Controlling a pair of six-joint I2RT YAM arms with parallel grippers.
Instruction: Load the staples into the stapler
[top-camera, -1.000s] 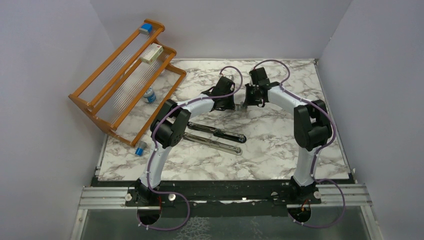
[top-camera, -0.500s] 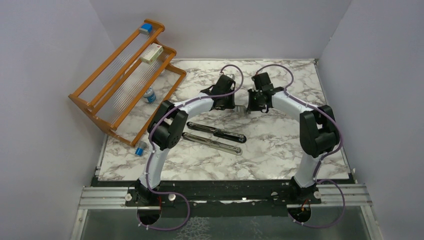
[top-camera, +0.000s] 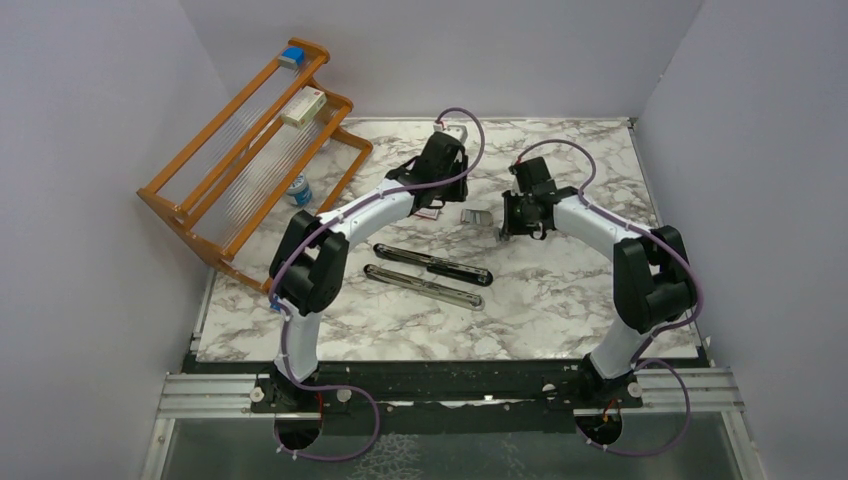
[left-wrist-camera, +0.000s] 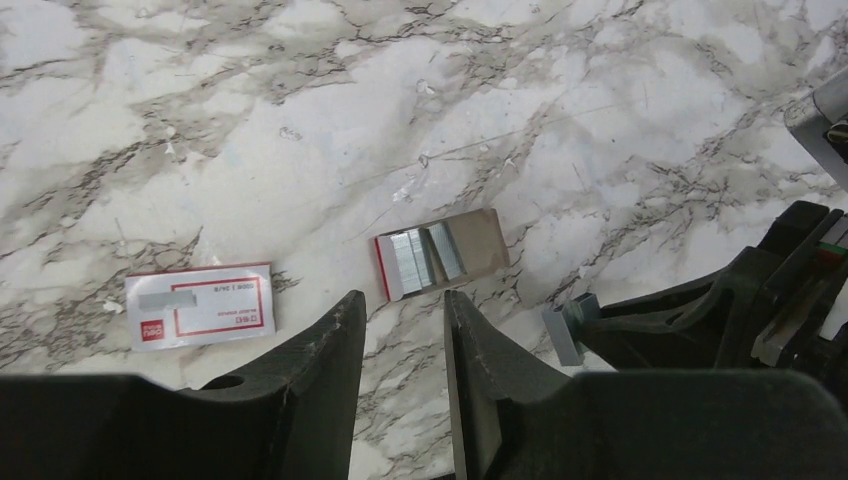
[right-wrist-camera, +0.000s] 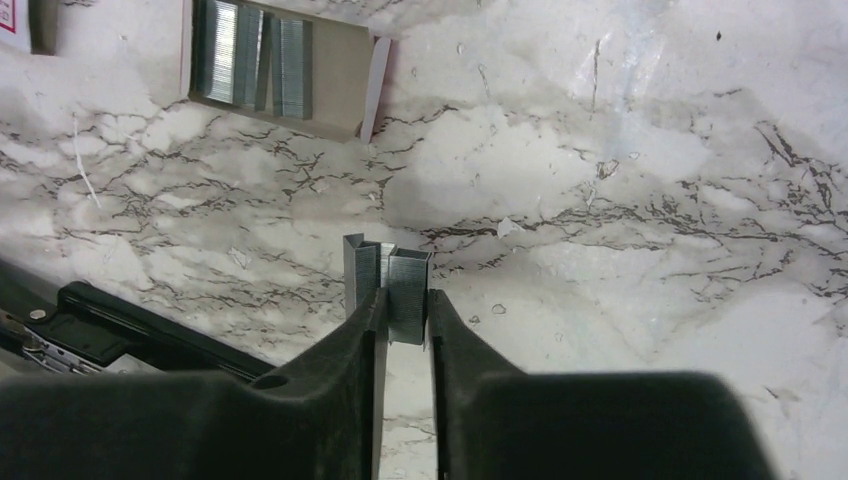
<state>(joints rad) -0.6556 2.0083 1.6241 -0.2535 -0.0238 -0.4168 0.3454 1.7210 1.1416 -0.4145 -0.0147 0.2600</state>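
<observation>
The left tool had opened and drawn back from the tray, part-open and empty. The right tool pinched the staples, apparently ready for the stapler.

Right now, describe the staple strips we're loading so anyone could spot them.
On the white marble table, look beyond the opened slim black stapler to the right arm's tool. It pinches short silver-grey strips of staples, the only ones gripped; the rest lie in a small open tray.
</observation>
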